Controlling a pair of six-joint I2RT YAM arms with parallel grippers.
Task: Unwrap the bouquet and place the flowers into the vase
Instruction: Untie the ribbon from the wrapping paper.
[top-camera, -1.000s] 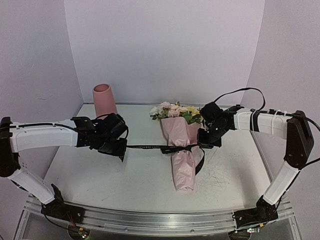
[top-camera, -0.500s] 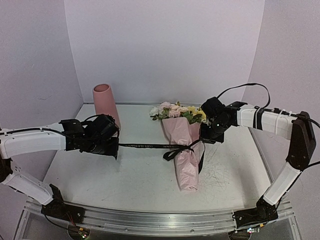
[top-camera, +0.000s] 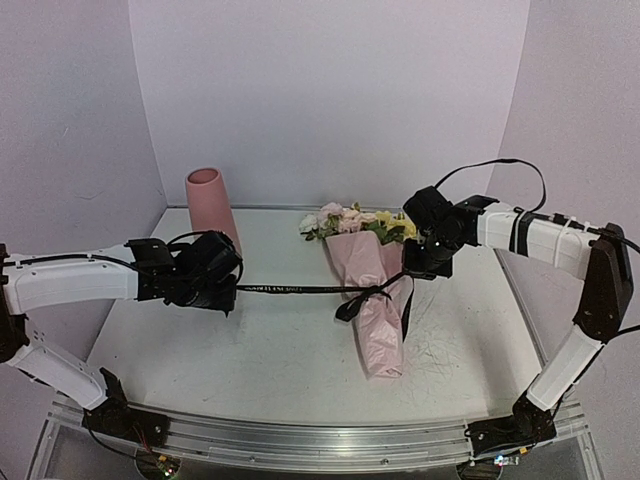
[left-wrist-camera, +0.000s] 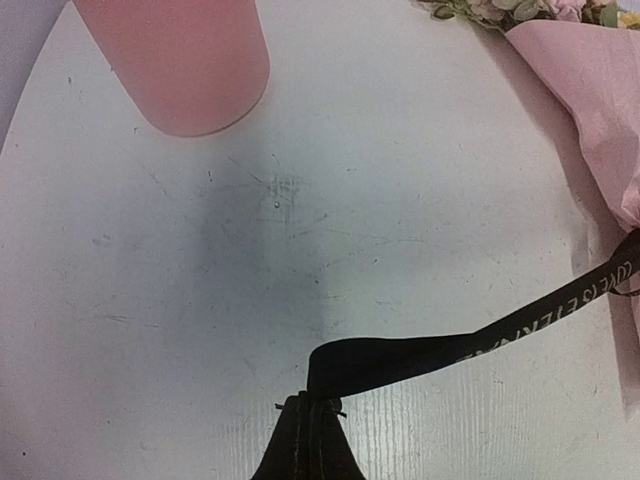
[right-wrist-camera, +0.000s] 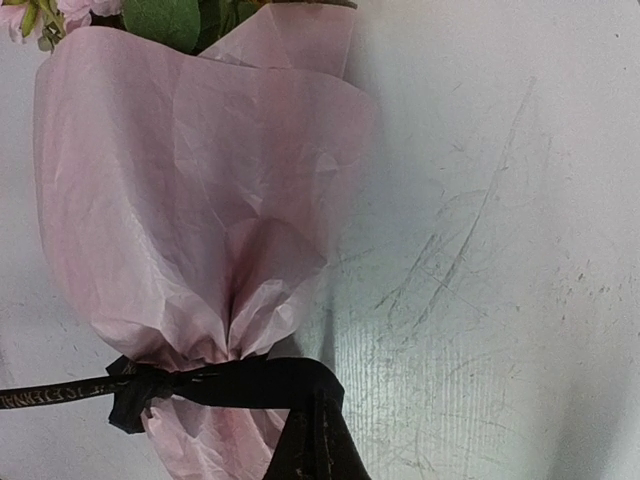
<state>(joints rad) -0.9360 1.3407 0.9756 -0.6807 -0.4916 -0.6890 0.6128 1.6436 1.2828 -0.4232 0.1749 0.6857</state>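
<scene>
The bouquet (top-camera: 372, 290) lies mid-table in crinkled pink paper (right-wrist-camera: 180, 200), its pink, cream and yellow flowers (top-camera: 350, 222) pointing to the back wall. A black ribbon (top-camera: 300, 290) is knotted round its waist (right-wrist-camera: 140, 385). My left gripper (top-camera: 232, 296) is shut on the ribbon's left end (left-wrist-camera: 400, 360), which runs taut to the knot. My right gripper (top-camera: 412, 270) is shut on the ribbon's right end (right-wrist-camera: 290, 380), close beside the wrap. The tall pink vase (top-camera: 210, 205) stands at the back left, with its base (left-wrist-camera: 180, 60) in the left wrist view.
The white table (top-camera: 280, 350) is scratched to the right of the bouquet (right-wrist-camera: 470, 260). Lilac walls close in the back and both sides. A metal rail (top-camera: 300, 440) runs along the near edge, with the arm bases on it.
The left gripper pulled the ribbon end further left, then eased slightly. The right gripper drew its end up and right. The bouquet slid a little to the right and the ribbon is still knotted.
</scene>
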